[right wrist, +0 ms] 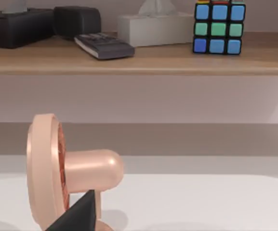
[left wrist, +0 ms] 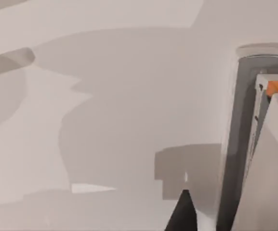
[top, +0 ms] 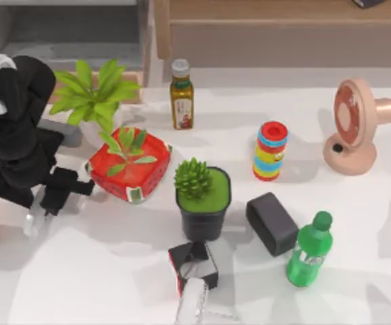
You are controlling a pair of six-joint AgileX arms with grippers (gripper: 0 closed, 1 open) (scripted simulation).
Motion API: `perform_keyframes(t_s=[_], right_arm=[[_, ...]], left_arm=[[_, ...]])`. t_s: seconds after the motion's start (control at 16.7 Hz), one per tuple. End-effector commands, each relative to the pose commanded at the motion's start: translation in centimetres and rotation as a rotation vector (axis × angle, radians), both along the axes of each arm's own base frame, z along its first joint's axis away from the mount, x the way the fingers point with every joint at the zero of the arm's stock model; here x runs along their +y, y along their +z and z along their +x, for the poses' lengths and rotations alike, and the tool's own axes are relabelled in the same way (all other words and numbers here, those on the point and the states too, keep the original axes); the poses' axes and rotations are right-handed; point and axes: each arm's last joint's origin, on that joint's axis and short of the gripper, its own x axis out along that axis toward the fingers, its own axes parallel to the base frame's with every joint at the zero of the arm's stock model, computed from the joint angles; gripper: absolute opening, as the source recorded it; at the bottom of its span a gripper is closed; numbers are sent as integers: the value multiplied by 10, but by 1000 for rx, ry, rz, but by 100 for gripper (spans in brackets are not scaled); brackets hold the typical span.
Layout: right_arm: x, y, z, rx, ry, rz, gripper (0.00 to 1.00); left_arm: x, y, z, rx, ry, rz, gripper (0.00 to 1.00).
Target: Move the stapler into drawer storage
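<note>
Left gripper (top: 54,196) stood over the stapler (top: 34,220) beside the tabletop (top: 358,284) left edge; jaws' state indeterminable. Right gripper (top: 194,263) was parked at front edge.

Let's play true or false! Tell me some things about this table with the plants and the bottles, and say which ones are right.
1. The green plastic bottle stands right beside the black rectangular block. True.
2. The pink round desk fan is on the table's left side. False: it is on the right side.
3. The spiky green plant grows in a black pot. True.
4. The rainbow-striped ring stack has a blue top. False: its top is red.
5. The black left claw is over the table's left side. True.
</note>
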Motion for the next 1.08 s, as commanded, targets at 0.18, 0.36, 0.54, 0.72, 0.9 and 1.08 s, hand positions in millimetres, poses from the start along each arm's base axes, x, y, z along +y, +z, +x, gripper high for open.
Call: perform_keyframes(t_s=[0.18,0.36,0.54,0.72,0.9,1.08], right_arm=[[0,0,0,0,0,0,100],[0,0,0,0,0,0,100],[0,0,0,0,0,0,100],[0,0,0,0,0,0,100],[0,0,0,0,0,0,100],[0,0,0,0,0,0,100]], left_arm=[[0,0,0,0,0,0,2],[0,0,0,0,0,0,0],[0,0,0,0,0,0,0],[-1,0,0,-1,-2,-1,0],[-2,5,-4,20,-8,1,0],[-3,23,-3,12,-10,-1,0]])
